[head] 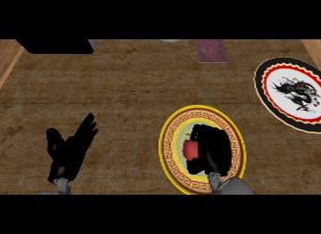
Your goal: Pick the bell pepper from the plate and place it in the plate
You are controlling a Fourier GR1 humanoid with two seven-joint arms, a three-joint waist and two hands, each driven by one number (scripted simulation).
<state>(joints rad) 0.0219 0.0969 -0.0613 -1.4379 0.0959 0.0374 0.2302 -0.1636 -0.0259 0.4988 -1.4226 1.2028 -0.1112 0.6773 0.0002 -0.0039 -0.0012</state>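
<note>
1. my right hand (213, 151) sits over the round yellow-rimmed plate with a key-pattern border (171, 137), fingers curled round the red bell pepper (188, 149); only a sliver of red shows at the hand's left.
2. left hand (69, 151) rests open on the brown desk (122, 91), fingers straight.
3. risk: i can't see how the fingers seat on the pepper, so i judge it could slip on lifting.
4. the black-rimmed round plate with a dragon motif (294, 93) lies to the upper right, well apart; nothing between. a dark block (58, 45) and a maroon slab (211, 50) sit at the far edge.
</note>
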